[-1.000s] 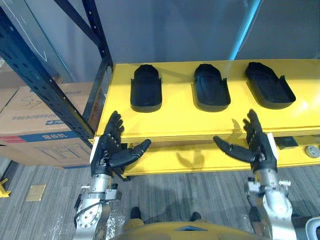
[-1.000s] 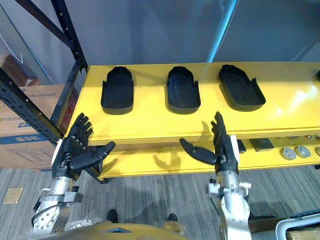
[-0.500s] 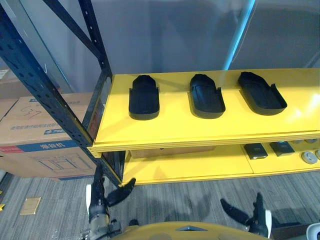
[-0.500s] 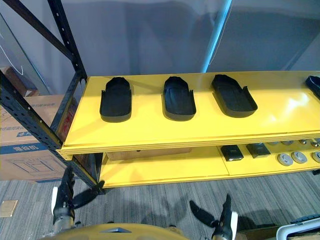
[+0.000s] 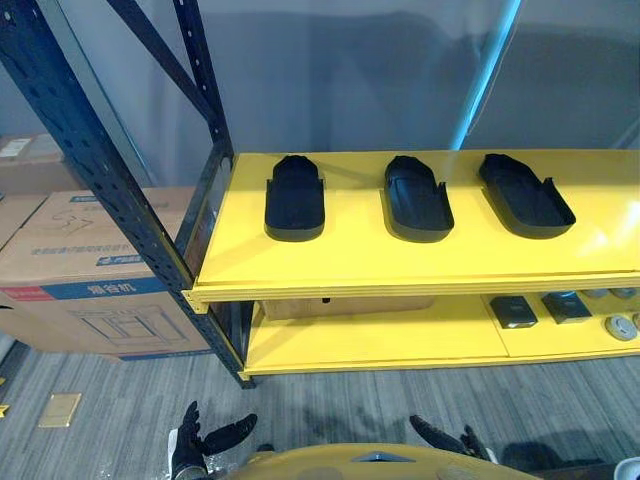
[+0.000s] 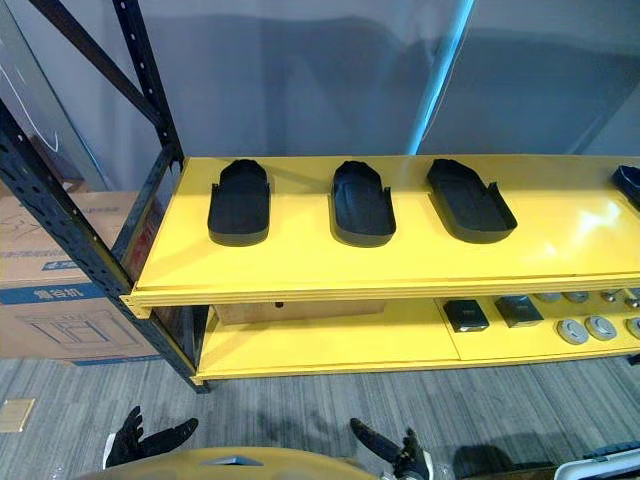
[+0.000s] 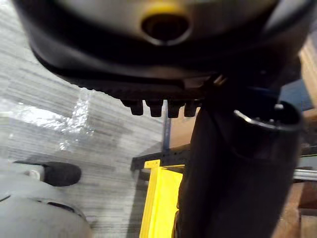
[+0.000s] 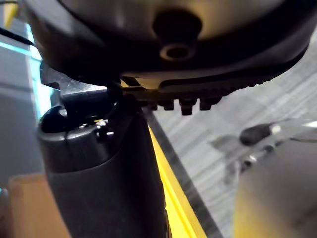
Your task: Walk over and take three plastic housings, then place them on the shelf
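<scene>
Standing at far side: rack w/ yellow top shelf (image 5: 350, 255), running left to right. Dark perforated upright (image 5: 110, 170) at its left end, w/ a diagonal brace behind.
Lower shelf (image 5: 380, 340), yellow, directly under top shelf.
Floor (image 5: 330, 405): grey carpet, near side.
Boxes (image 5: 80, 260): cardboard, stacked left of rack, behind upright.
Housings, qty 3, black plastic, all on top shelf in a row, apart from each other, open ends toward near edge: left housing (image 5: 294, 198), mid housing (image 5: 417, 199), right housing (image 5: 525, 195); the right one is angled a bit.
Left hand (image 5: 190, 455): low at near left, over floor, well apart from rack. Fingers straight, thumb spread wide, nothing held.
Right hand (image 6: 400, 460): low at near right, over floor. Thumb out to the left, fingers apart, nothing held.
Small parts, lower shelf, right end: two dark blocks (image 5: 513, 311) side by side, then round discs (image 5: 621, 327) further right.
Tan plate (image 5: 59, 411): flat on floor, near left.
</scene>
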You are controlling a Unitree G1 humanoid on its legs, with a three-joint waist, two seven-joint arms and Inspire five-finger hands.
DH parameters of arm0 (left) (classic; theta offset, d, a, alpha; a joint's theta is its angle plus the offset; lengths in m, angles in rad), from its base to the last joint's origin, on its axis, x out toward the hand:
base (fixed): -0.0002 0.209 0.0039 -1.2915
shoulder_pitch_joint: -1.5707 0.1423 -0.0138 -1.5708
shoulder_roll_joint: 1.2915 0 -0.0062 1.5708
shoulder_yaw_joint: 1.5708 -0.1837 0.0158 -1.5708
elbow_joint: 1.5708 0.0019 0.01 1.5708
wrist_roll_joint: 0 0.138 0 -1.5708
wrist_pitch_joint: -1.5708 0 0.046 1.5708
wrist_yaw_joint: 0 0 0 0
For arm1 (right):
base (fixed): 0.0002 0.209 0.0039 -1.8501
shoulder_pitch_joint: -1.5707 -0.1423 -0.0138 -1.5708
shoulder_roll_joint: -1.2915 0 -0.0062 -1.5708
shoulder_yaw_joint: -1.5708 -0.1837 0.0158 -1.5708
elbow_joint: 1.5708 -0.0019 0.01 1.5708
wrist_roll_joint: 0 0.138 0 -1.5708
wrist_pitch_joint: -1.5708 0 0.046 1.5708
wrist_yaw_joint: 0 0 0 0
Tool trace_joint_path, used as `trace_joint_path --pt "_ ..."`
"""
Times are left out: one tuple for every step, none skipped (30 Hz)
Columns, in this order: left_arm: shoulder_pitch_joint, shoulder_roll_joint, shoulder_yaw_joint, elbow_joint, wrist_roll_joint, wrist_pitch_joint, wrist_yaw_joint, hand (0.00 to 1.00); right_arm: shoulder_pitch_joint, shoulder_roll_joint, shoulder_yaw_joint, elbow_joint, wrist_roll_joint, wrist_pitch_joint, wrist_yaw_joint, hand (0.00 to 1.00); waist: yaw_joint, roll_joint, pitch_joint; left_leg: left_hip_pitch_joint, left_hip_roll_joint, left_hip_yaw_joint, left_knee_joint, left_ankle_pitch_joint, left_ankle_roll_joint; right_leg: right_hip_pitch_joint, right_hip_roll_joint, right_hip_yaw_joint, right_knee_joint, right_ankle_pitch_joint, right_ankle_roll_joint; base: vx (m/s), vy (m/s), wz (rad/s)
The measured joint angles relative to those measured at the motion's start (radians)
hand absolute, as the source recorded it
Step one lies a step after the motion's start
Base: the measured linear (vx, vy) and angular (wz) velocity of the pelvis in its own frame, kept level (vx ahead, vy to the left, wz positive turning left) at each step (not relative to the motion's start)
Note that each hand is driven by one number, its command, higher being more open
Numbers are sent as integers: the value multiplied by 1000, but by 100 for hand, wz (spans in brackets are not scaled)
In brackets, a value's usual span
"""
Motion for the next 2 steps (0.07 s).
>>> trace_joint_path --pt "-13 4 0 6 -31 26 -32 100 -20 -1 -2 9 -4 28 17 100 0 -6 5 0 0 0 0 -1 -2 0 0 0 0 0 0 47 -2 2" --pt "-21 6 1 14 -37 38 -51 100 -30 -1 -7 14 -6 43 23 100 0 -10 8 0 0 0 0 -2 -4 0 0 -1 0 0 0 0 0 0"
